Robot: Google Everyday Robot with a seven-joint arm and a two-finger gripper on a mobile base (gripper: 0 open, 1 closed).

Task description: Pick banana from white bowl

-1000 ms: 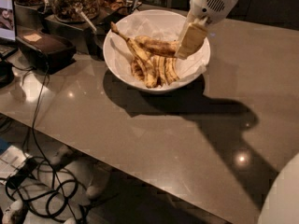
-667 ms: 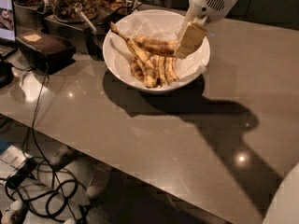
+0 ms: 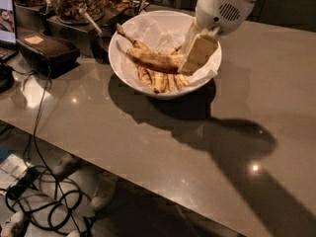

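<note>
We see the white bowl [image 3: 120, 69] by the far edge of the bench [image 3: 148, 152] — banana [image 3: 153, 60] inside, gripper [image 3: 191, 63] at its right end.

Pincer [image 3: 187, 64] hangs at upper right, angled down below white wrist [image 3: 223, 8]

The glossy grey-brown worktop [image 3: 148, 152] carries the white bowl [image 3: 123, 78], a dark box [image 3: 47, 53] to its left and a black tray [image 3: 74, 31] behind. The gripper [image 3: 192, 58] hangs inside the bowl.

Cream end effector [image 3: 185, 65] in white bowl [image 3: 127, 77]; banana [image 3: 154, 60] dull yellow (brown mottling); taupe table [image 3: 148, 147].
</note>
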